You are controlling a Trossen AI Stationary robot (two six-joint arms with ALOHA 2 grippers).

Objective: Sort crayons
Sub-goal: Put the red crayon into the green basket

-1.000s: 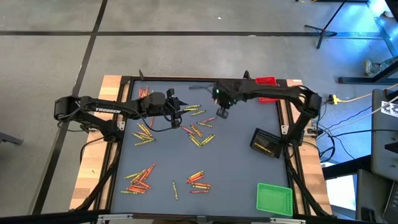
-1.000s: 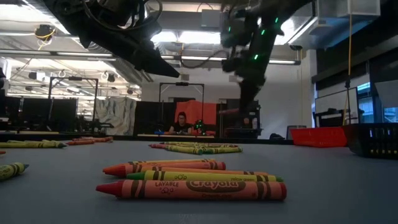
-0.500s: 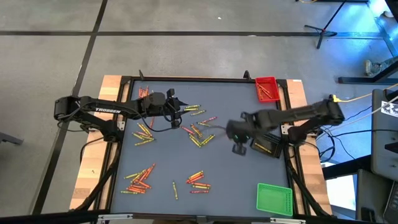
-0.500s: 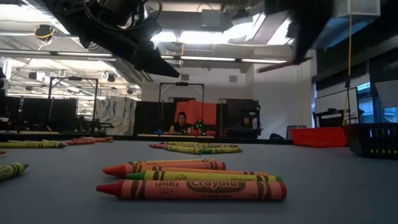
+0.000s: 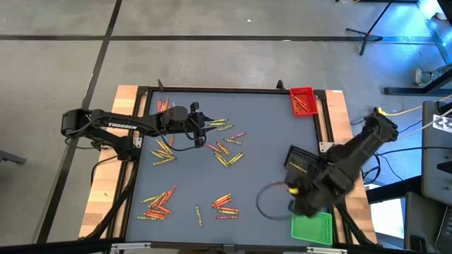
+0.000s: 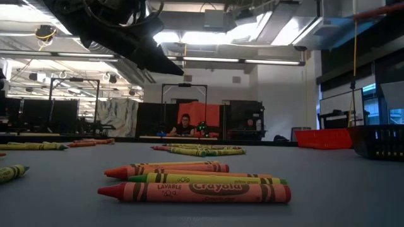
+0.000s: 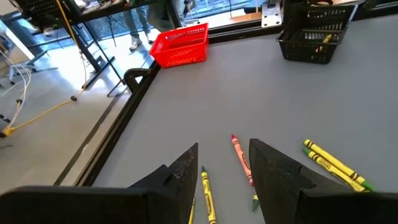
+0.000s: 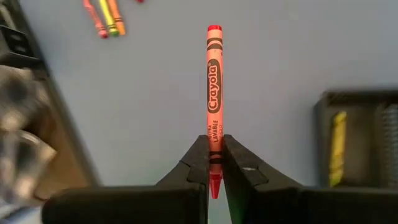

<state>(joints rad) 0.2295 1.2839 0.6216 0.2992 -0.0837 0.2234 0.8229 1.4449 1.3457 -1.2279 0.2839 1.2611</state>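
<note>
Right pincer [image 8: 215, 163] pinching one orange-red wax crayon [image 8: 214, 93] near its tip, sticking straight out past my fingers, above the grey counter [image 5: 261, 141] between the black mesh tray [image 5: 302, 163] and the green mesh tray [image 5: 312, 226]. Left pincer [image 7: 224, 167] spread, hovering high over the scattered red, orange and yellow crayons [image 5: 224, 149] mid-counter. Red mesh tray [image 5: 304, 101] sits at the far corner.

Crayons [image 5: 224, 151] lie scattered in clusters (one red [image 8: 214, 93] held).

Grey concrete floor [image 5: 56, 70], bright ceiling lights [image 6: 208, 38]
</note>
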